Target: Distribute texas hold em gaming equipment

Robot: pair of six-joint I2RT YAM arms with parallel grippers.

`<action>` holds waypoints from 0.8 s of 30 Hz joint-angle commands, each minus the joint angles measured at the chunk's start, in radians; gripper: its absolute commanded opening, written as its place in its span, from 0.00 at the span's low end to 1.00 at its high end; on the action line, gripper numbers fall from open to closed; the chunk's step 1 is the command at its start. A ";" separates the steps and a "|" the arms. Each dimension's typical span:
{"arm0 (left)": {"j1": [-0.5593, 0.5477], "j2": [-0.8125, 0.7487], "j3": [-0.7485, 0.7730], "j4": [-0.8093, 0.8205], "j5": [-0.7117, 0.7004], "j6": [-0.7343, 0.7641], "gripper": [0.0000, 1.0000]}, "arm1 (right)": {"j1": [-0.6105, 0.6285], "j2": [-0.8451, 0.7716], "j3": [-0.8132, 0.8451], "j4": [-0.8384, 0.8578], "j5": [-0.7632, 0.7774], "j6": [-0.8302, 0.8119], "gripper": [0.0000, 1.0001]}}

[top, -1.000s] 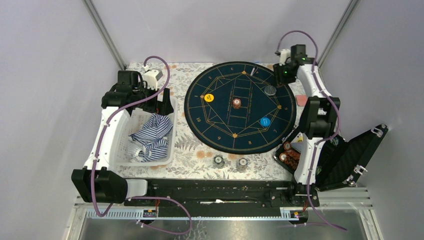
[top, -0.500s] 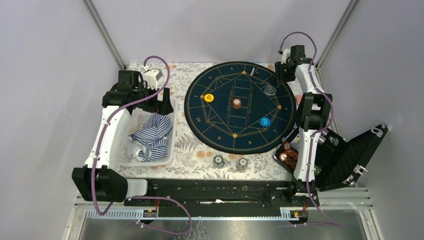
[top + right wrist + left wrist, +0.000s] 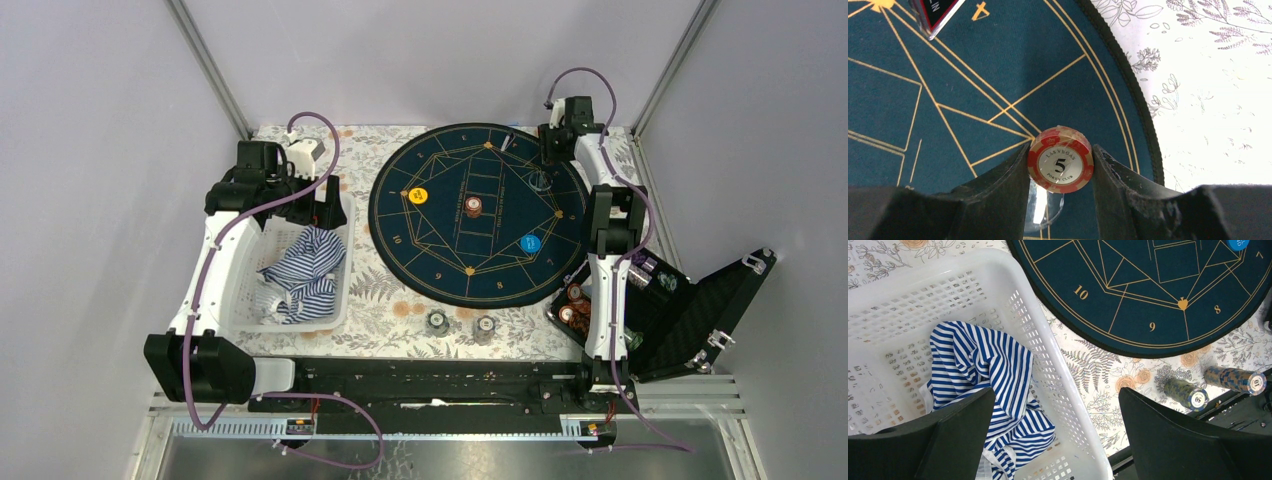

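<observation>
**Red chip stack held over the mat's far right rim**

Top view: your right gripper hangs over the far right rim of the round mat, and its grip is hidden from here. Left wrist: your left gripper is spread wide and empty above the white basket. Right wrist: the fingers clamp a red poker chip stack across its round sides, above the mat. It looks stiff, dense and smooth-sided, so squeeze it at mid-length or it may roll out.

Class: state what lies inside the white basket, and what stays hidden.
A crumpled blue-and-white striped cloth lies inside the white basket. Bare mesh floor shows beside it. Anything beneath the cloth is covered.
</observation>
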 commanded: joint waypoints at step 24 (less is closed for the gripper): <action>-0.019 0.027 0.030 0.031 -0.032 0.006 0.99 | 0.049 -0.027 0.063 0.078 0.008 0.007 0.84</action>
